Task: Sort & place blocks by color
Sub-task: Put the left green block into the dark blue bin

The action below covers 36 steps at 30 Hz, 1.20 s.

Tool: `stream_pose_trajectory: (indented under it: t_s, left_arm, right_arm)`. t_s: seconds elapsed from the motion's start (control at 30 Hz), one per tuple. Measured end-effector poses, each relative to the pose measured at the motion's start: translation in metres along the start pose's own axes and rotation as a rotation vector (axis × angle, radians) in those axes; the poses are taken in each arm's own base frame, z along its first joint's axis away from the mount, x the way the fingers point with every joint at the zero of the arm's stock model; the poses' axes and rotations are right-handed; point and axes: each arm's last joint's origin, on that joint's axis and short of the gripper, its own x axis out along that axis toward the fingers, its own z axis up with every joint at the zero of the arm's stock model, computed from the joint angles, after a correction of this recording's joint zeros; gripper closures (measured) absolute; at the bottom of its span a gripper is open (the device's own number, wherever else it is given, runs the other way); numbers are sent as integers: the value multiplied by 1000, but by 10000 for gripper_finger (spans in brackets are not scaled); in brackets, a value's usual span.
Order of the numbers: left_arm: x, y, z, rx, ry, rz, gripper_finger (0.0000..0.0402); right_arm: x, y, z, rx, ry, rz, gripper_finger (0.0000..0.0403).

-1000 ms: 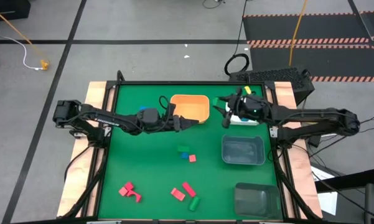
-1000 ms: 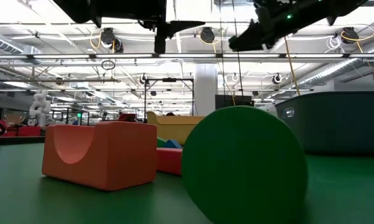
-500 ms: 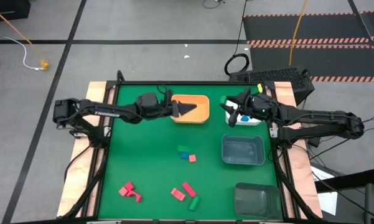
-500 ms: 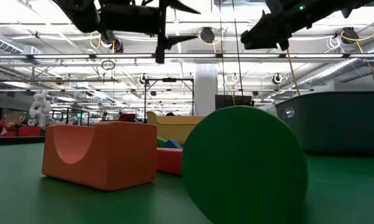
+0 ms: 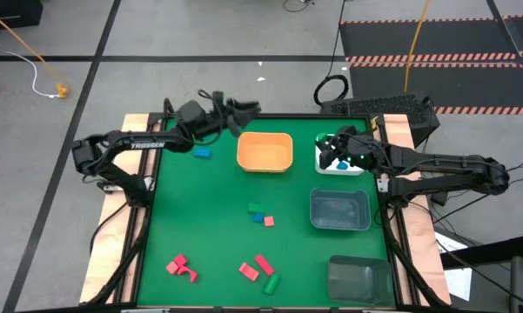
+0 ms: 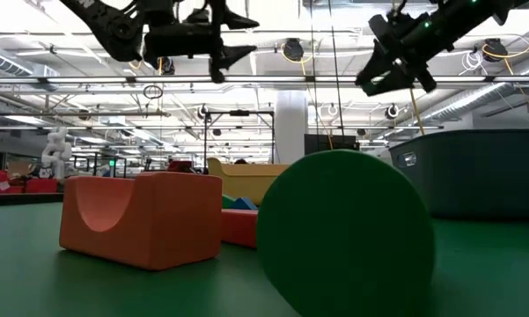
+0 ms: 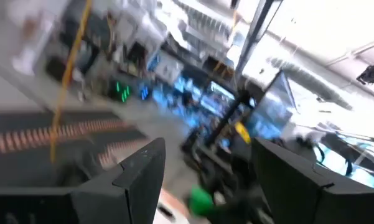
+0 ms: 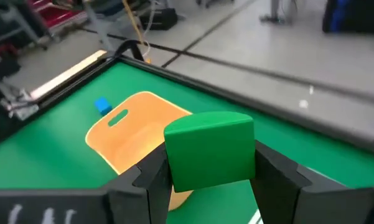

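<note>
The right gripper (image 8: 206,180) clamps a chunky green block (image 8: 209,157) between its two dark fingers (image 8: 143,177); the block's long axis runs crosswise from one finger to the other, its flat face turned toward the wrist camera. In the high view this gripper (image 5: 335,153) hangs over the small white bin (image 5: 341,167) near the table's far right corner. The left gripper (image 5: 241,109) sits raised above the far edge of the green table (image 5: 209,217), its fingers (image 7: 140,180) spread apart with nothing between them (its wrist view is smeared, showing only the room).

A small blue block (image 5: 202,152) lies on the mat near the far left corner, beside the orange plastic bin (image 5: 264,151); the right wrist view shows the same pairing (image 8: 102,106). Mid-table, a green block (image 5: 256,208), a blue one (image 5: 258,217) and a red one (image 5: 269,222) cluster together. Near the front edge lie red pieces (image 5: 180,268), a red cube (image 5: 248,270), a red bar (image 5: 264,263) angled diagonally, and a green piece (image 5: 271,283).

Two grey bins (image 5: 339,210) stand along the right edge. Grey floor surrounds the table.

Only the low view shows a red arch-cut block (image 6: 141,218) and a round green face (image 6: 348,233) up close, under a hall ceiling of pipes and lights.
</note>
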Motion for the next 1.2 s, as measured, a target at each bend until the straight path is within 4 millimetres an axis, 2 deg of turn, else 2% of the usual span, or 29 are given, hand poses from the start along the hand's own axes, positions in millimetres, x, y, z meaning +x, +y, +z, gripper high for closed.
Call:
stream_pose_trajectory:
  t_s: [0.23,0.37,0.5,0.7,0.93,1.2]
  left_arm:
    - [-13,38,28,181,-66,125,163]
    - [-22,57,42,239,-95,193,163]
    - [-31,72,54,268,-122,252,163]
    - [-44,90,69,278,-144,299,163]
    - [-54,100,78,243,-142,293,163]
    - [-55,101,79,203,-125,260,163]
  right_arm:
    - [0,-21,-17,282,159,-198,238]
    - [-1,-27,-20,400,182,-265,237]
    - [-1,-25,-22,549,248,-220,239]
    - [-4,-14,-29,806,560,-54,241]
    - [-12,-1,-35,899,832,82,241]
    - [-25,4,-50,905,1048,12,241]
